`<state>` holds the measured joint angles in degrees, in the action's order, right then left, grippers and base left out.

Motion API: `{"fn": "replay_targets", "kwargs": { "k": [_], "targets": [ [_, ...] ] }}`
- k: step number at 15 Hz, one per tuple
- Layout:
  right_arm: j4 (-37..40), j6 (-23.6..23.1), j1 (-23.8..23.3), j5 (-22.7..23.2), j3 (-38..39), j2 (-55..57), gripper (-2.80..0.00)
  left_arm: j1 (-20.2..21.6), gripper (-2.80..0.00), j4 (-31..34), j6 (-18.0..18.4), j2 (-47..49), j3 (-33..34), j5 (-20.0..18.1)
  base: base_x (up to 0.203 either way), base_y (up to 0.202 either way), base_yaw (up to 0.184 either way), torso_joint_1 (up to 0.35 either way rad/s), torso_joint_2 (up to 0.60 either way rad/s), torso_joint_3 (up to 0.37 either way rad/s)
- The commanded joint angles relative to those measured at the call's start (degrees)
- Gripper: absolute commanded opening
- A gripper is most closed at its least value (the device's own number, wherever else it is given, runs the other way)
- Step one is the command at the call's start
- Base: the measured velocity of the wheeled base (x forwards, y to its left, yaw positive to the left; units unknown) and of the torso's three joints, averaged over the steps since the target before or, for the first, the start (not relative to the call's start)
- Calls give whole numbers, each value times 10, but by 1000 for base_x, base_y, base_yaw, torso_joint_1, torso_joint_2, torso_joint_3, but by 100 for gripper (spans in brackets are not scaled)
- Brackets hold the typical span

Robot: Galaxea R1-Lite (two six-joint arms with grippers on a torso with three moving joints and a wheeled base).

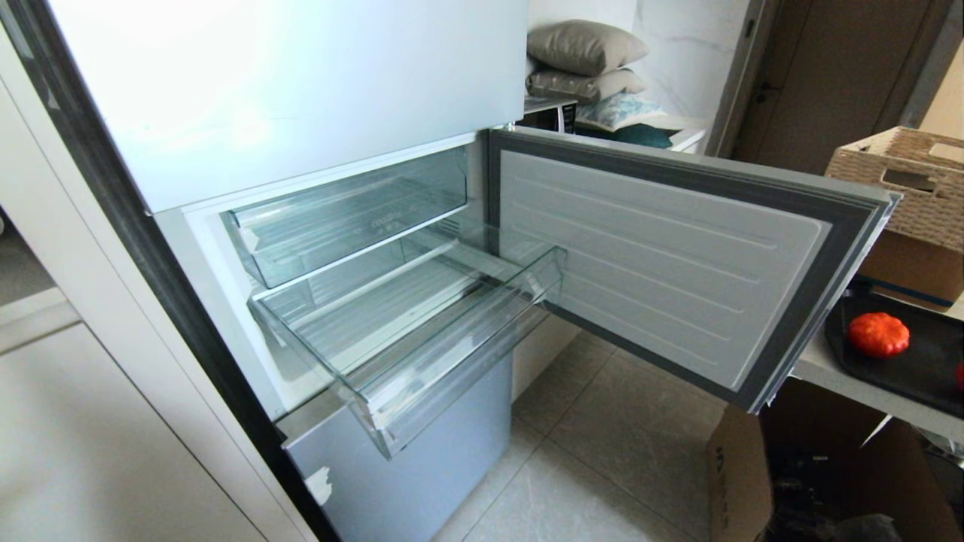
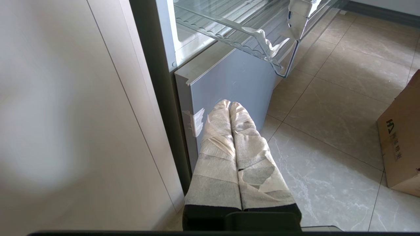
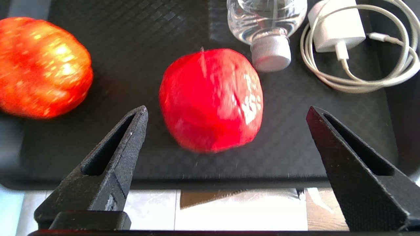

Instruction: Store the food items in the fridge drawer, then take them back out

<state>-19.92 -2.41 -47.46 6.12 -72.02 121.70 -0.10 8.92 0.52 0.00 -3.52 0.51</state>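
The fridge drawer stands pulled out from the fridge, its thick front lip toward the near right; it holds nothing, and its long axis runs along that lip; above it the shallower upper drawer sits pushed in. The fridge door is swung open to the right, and between its lower edge and the drawer there is bare tiled floor, with a cardboard box at the near right.

The food items lie on a black tray on the surface at the far right, well apart from the drawer; the ribbed pumpkin-like piece sits squat and upright near the tray's left part; the smooth apple-like piece lies beside it, apart from it, near a bottle lying on its side and a white charger with cable.

The right hand hovers at the near edge of the tray, spread wide, the apple-like piece between its fingers but not touched; it holds nothing. The left hand hangs low beside the fridge's lower front, its wrapped fingers pressed together, with nothing between them.
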Motion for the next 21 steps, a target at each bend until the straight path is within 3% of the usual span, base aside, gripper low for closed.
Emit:
{"fn": "replay_targets", "kwargs": {
  "k": [1, 21],
  "targets": [
    [-1, 0, -1, 0, -16, 22, 0, 0, -280, 0, 0, 1, 0, 0, 0, 0, 0, 0, 0, 0],
    [-43, 8, 1, 15, -53, 97, 0, 0, -280, 0, 0, 1, 0, 0, 0, 0, 0, 0, 0, 0]
  ]
}}
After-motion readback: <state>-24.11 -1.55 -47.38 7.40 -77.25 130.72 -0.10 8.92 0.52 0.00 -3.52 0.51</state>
